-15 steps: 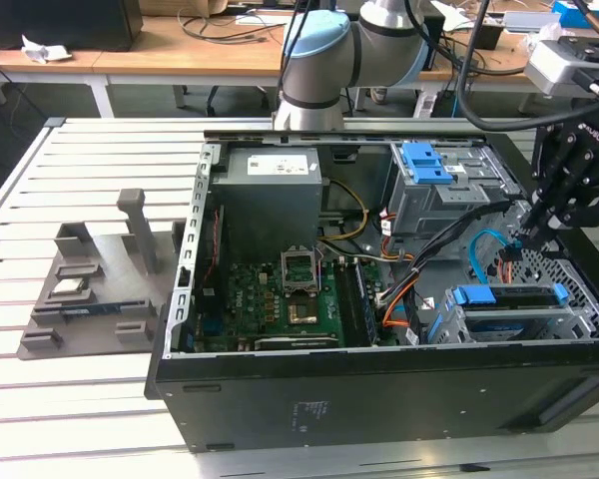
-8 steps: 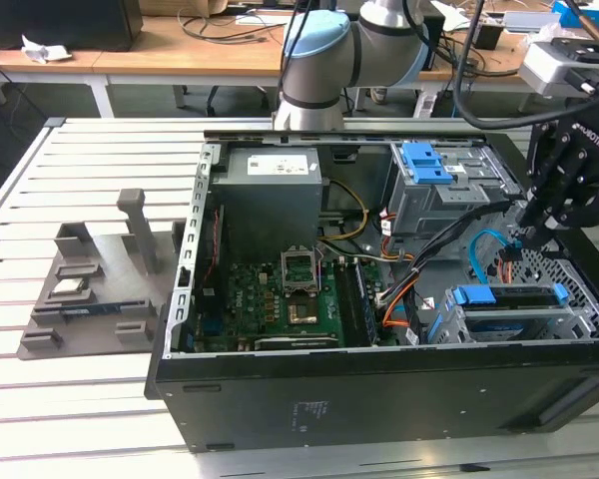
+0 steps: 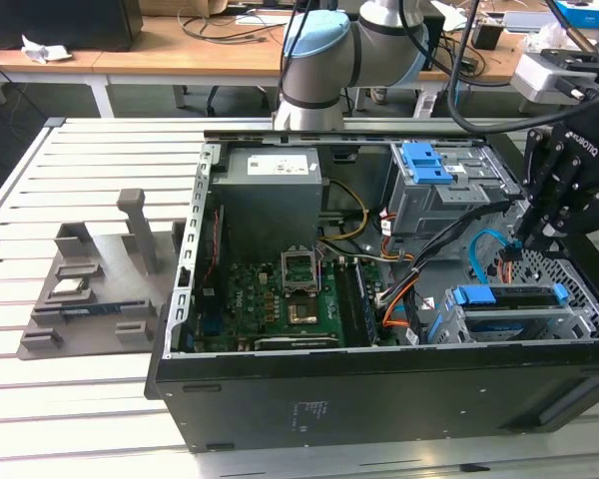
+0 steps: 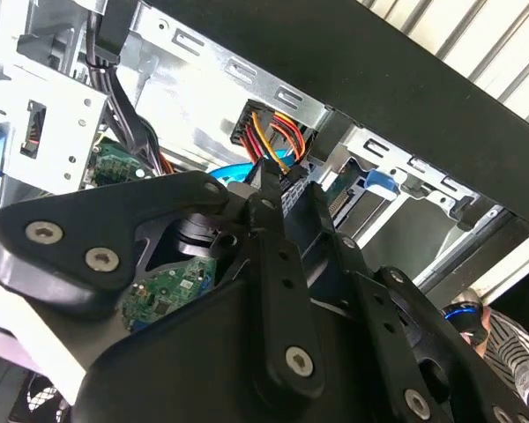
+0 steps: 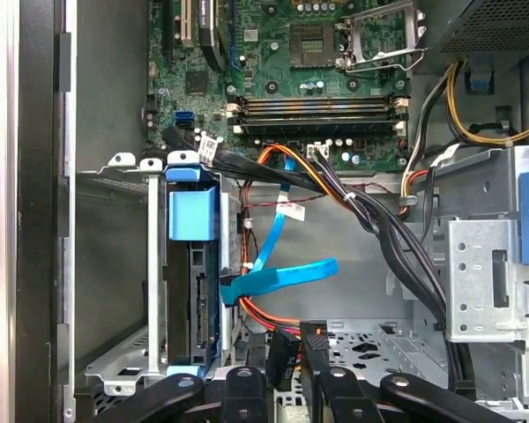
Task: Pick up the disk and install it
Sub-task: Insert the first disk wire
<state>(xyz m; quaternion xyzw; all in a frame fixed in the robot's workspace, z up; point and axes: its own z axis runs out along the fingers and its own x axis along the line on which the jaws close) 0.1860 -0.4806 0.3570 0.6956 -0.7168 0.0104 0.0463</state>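
Observation:
The disk (image 3: 515, 324) sits in the lower drive cage of the open computer case, at the exterior view's right, its blue bracket (image 3: 509, 296) along the top edge. The first wrist view shows the disk (image 5: 194, 300) edge-on in the cage, with a flat blue data cable (image 5: 278, 275) loose beside it. My gripper (image 3: 517, 247) hangs inside the case just behind the cage. In both wrist views its fingers are part open near a black plug (image 4: 257, 132) with red, orange and yellow wires; the plug is close to the disk's connector edge.
The motherboard (image 3: 280, 299) and grey power supply (image 3: 270, 195) fill the case's left half. An upper metal bay with a blue latch (image 3: 427, 165) stands behind the gripper. Black and orange cable bundles (image 5: 370, 220) cross the gap. A grey fixture (image 3: 90, 284) lies outside the case.

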